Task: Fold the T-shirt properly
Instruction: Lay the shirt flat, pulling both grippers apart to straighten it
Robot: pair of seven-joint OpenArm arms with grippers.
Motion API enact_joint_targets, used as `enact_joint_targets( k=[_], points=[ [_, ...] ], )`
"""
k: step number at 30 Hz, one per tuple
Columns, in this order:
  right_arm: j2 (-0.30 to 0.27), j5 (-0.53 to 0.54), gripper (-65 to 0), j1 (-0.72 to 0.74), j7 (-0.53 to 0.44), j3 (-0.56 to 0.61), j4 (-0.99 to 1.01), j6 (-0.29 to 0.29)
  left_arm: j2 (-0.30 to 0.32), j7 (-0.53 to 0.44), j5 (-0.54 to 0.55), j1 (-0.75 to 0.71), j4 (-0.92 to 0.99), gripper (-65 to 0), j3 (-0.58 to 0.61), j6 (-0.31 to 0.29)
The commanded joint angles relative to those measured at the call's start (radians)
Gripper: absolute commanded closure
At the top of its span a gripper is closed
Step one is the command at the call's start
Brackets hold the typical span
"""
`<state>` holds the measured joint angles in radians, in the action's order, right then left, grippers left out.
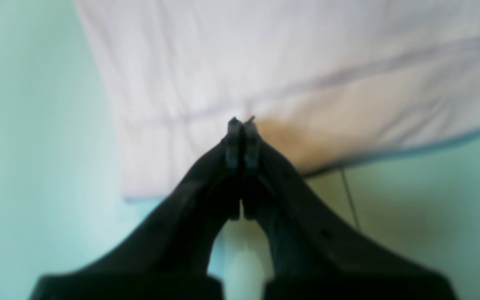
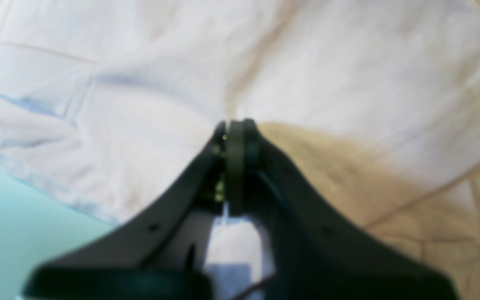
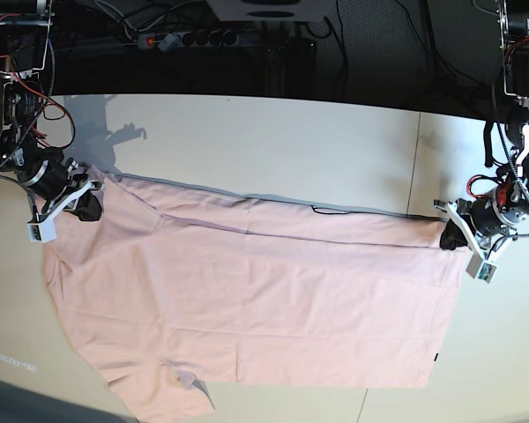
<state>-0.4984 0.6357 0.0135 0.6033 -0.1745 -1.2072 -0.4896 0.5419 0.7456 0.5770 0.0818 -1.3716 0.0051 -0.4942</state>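
Base view: my left end effector (image 3: 447,236) and right end effector (image 3: 90,204), both pressed together, pinch T-shirt (image 3: 256,300) corners on the bench (image 3: 273,150).

The base view looks down at a slant across the worktop (image 3: 273,141), taking in the whole T-shirt (image 3: 256,300) and both arms at its far corners. Each wrist view sits close behind its own tool, left tool (image 1: 242,125) and right tool (image 2: 236,127), looking along it at blurred shirt cloth that the base view also covers.
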Motion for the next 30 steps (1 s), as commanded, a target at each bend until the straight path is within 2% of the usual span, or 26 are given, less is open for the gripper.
enact_joint_targets(
  k=[1, 7, 12, 15, 21, 23, 30],
  points=[
    [-0.014, -0.026, 0.0, 0.003, 0.034, -0.005, -0.005, -0.006, 0.015, -0.019, 0.007, 0.03, -0.015, 0.0, -0.006, 0.003],
    [-0.008, -0.026, 0.0, 0.008, 0.034, -0.005, -0.005, -0.006, -0.02, -0.077, -0.029, 0.087, 0.014, 0.0, -0.003, 0.003],
    [0.007, -0.026, 0.0, 0.008, 0.033, -0.005, -0.005, -0.006, -0.092, -0.127, -0.051, 0.185, 0.206, 0.0, 0.004, 0.0],
    [0.013, -0.026, 0.0, 0.008, 0.033, -0.005, -0.005, -0.006, -0.121, -0.137, -0.127, 0.247, 0.332, 0.0, 0.03, 0.0],
    [0.023, -0.028, 0.0, 0.008, 0.034, -0.005, -0.005, -0.006, -0.115, -0.171, -0.226, 0.23, 0.459, 0.0, 0.036, 0.001],
    [0.022, -0.03, 0.0, 0.008, 0.034, -0.005, -0.005, -0.006, -0.1, -0.203, -0.226, 0.205, 0.456, 0.0, 0.036, 0.001],
    [0.019, -0.024, 0.0, -0.04, 0.067, -0.005, -0.005, -0.008, -0.067, -0.208, -0.221, 0.066, 0.357, 0.0, 0.035, 0.0]
  ],
)
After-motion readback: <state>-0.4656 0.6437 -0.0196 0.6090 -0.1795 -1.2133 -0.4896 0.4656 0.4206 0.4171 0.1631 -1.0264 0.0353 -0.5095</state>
